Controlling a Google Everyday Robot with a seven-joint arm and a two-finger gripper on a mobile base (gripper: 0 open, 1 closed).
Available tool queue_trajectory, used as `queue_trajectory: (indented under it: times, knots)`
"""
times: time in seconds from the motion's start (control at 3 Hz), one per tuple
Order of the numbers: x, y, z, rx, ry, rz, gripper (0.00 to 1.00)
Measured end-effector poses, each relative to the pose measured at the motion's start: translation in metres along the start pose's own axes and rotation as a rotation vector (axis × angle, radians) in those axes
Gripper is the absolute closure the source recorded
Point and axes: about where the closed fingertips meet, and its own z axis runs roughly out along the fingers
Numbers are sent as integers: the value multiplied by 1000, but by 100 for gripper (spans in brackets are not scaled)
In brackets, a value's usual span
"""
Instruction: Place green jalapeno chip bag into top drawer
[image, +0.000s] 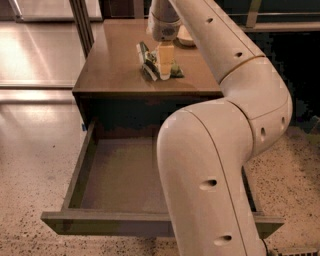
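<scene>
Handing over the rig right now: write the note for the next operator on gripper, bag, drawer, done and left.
The gripper is down at the green jalapeno chip bag; not grasped yet.
The bag lies on the cabinet top.
The top drawer is pulled open below; the bag is not in it, and the arm hides its right side.
Done: drawer open, gripper at bag.
Left: secure the bag, lift, carry forward, release into the drawer.
</scene>
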Motion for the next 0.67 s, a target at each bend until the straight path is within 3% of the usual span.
queue_trajectory:
  times: [0.33,0.67]
  knots:
    - [17,-4,13,-5,17,19,0]
    - [10,-6,39,-31,-26,13,0]
